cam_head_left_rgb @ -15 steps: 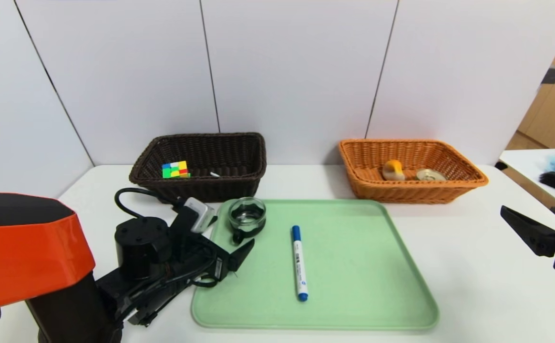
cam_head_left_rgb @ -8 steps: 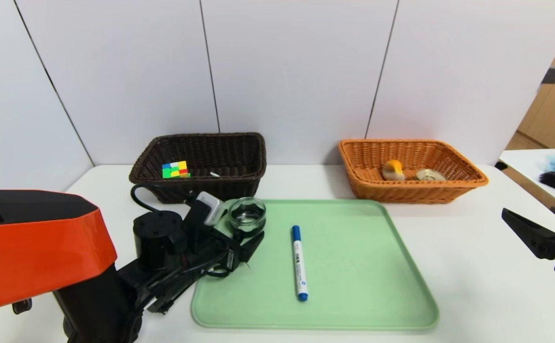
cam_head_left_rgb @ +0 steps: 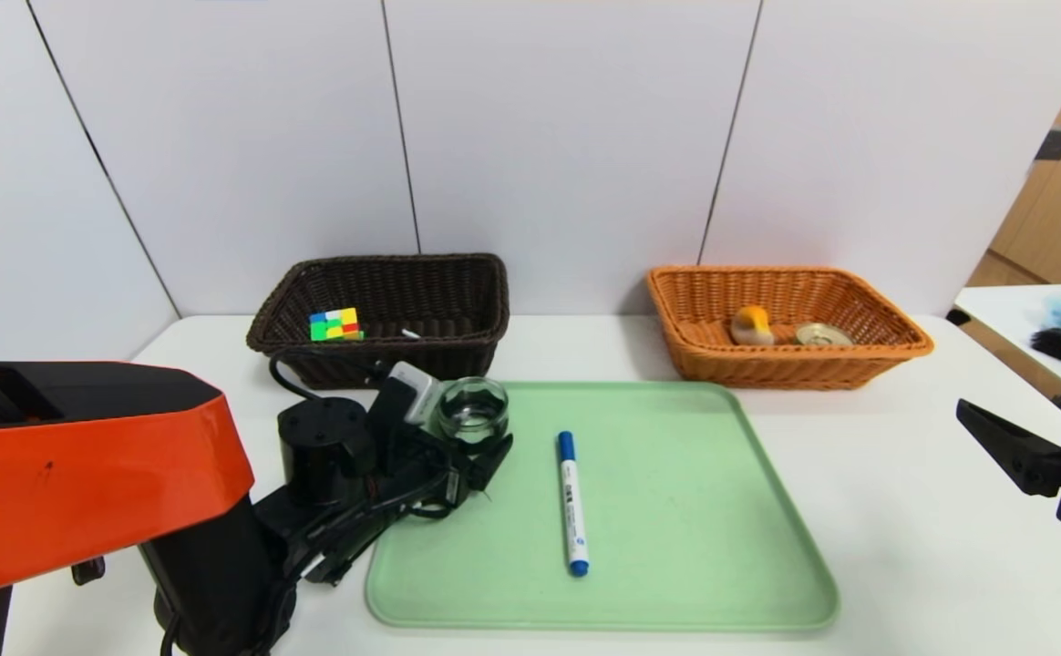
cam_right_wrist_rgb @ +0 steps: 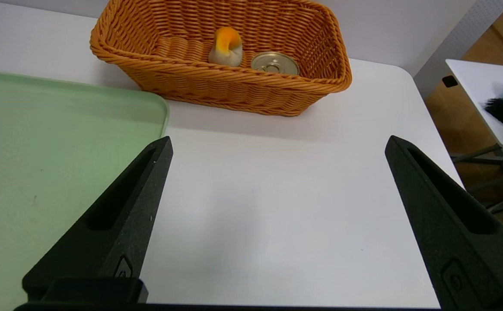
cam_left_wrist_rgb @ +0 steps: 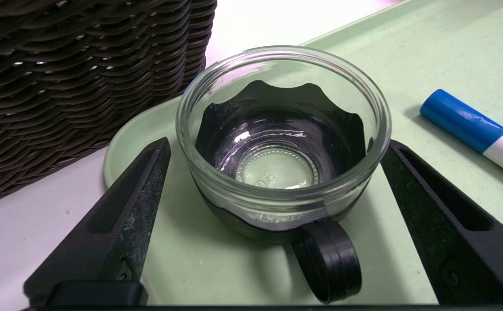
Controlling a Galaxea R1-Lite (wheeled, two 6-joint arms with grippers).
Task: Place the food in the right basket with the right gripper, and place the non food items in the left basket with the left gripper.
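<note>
A clear glass cup [cam_head_left_rgb: 472,412] with a black handle stands at the green tray's [cam_head_left_rgb: 676,547] far left corner. My left gripper [cam_head_left_rgb: 467,446] is open, one finger on each side of the cup [cam_left_wrist_rgb: 277,142], small gaps showing, handle toward the wrist. A blue-capped marker [cam_head_left_rgb: 571,501] lies mid-tray. The dark brown left basket [cam_head_left_rgb: 421,360] holds a puzzle cube [cam_head_left_rgb: 336,324] and a thin white pen [cam_head_left_rgb: 410,334]. The orange right basket [cam_head_left_rgb: 795,364] holds a bun [cam_head_left_rgb: 751,324] and a tin can [cam_head_left_rgb: 822,334]. My right gripper [cam_right_wrist_rgb: 277,144] hangs open over bare table at the right.
The dark basket's wall [cam_left_wrist_rgb: 83,65] stands close beside the left fingers. The marker's cap [cam_left_wrist_rgb: 459,119] lies just past the other finger. A side table [cam_head_left_rgb: 1023,310] with a blue fluffy thing and a black brush sits at the far right. White wall panels close the back.
My left arm has moved forward and right, bringing its open fingers up around the glass cup. The right arm, marker and basket contents have not moved.
</note>
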